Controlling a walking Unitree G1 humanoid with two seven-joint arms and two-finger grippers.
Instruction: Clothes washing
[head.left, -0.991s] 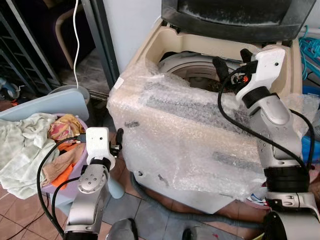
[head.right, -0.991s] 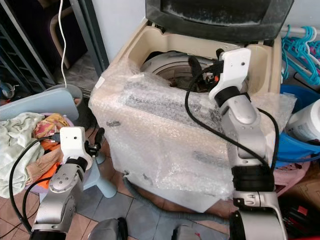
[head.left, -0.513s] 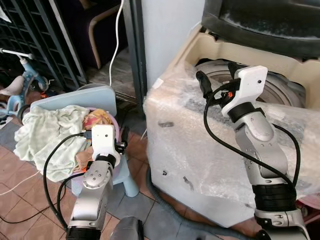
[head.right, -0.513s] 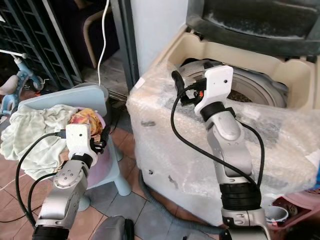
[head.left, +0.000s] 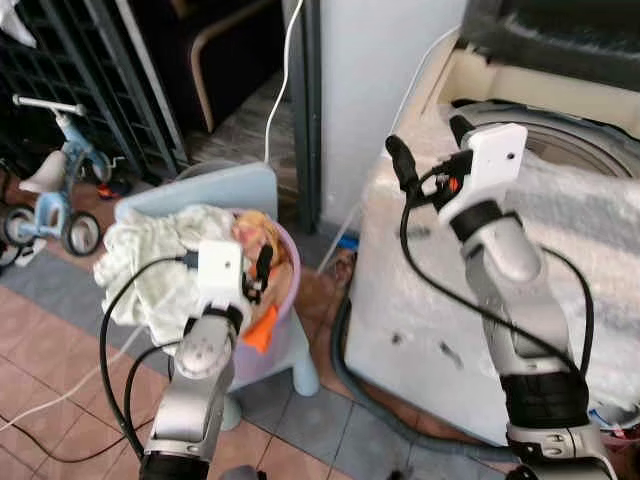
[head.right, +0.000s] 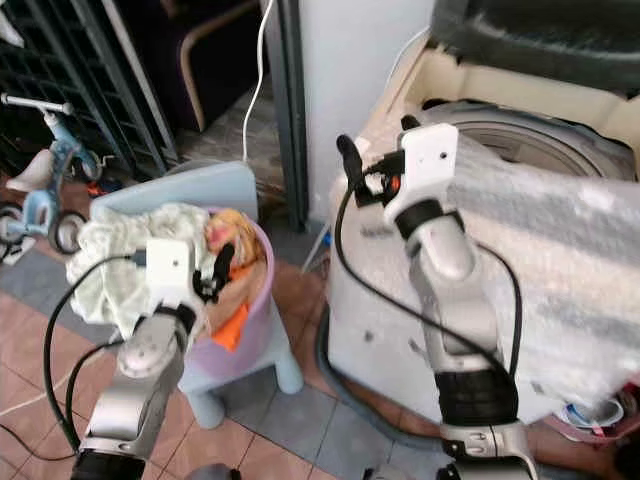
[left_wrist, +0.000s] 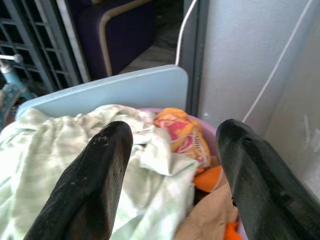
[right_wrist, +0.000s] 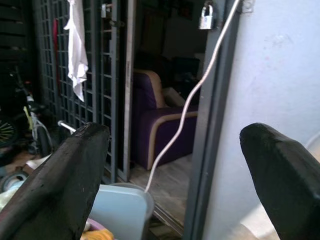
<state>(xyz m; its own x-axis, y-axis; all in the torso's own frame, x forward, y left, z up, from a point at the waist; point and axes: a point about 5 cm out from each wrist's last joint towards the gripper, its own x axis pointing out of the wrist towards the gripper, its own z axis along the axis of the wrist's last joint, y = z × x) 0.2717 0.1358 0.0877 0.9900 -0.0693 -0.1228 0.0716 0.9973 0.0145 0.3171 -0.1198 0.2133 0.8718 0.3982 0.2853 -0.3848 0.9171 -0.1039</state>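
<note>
Laundry (head.left: 150, 270) sits heaped in the lilac basket (head.left: 285, 300), and the left tool (left_wrist: 170, 165) hovers above it, fingers spread wide, holding nothing. Right tool (right_wrist: 172, 165) hangs open beside the washing machine (head.left: 480, 300). Looks like the pickup step: next the robot must keep turning towards the laundry, the left tool still open.

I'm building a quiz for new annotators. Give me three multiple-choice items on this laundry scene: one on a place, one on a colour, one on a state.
1. The clothes pile sits in:
A. the washer drum
B. a basin on a blue stool
C. the floor

2. The largest cloth on the pile is:
A. pale green
B. black
C. red

3. The left gripper is:
A. shut on a cloth
B. open, holding nothing
C. inside the drum

Answers:
1 B, the purple basin rests on the stool.
2 A, the pale green cloth drapes over it.
3 B, the left gripper has its fingers spread above the pile.
</note>
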